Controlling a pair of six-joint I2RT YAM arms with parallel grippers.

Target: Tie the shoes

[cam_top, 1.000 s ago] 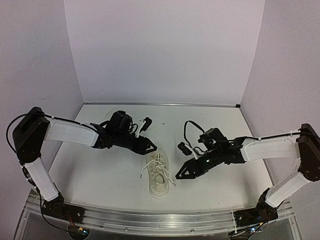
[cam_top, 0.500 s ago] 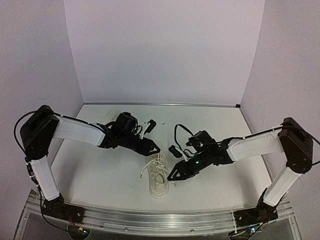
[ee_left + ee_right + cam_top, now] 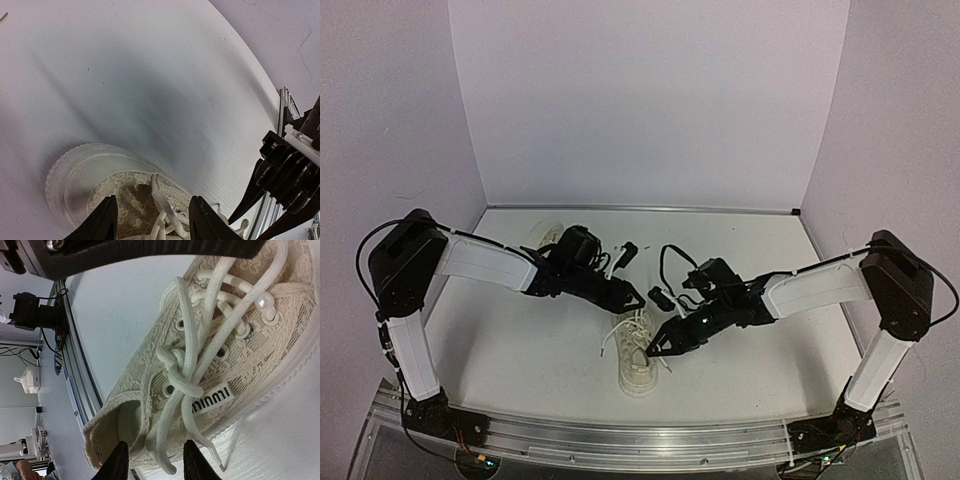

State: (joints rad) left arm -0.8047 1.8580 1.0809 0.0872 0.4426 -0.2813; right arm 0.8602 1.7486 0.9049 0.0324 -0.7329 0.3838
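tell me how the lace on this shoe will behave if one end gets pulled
The lace will probably be floppy: its loose ends drape in curves over the shoe and onto the table. It is crossed in a loose knot, so a pull would likely tighten that first. The shoe looks like thin canvas, so it may slide along.

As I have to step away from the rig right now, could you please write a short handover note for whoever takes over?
Left tool: open, holding nothing, above the laced part of the shoe.
Right tool: open, holding nothing, low at the shoe's side near the collar.
The shoe lies mid-table between both tools. A pale shape behind the left arm may be the second shoe; cannot tell.
Done: a first knot in the laces.
Left: the bow on this shoe, then the other shoe.
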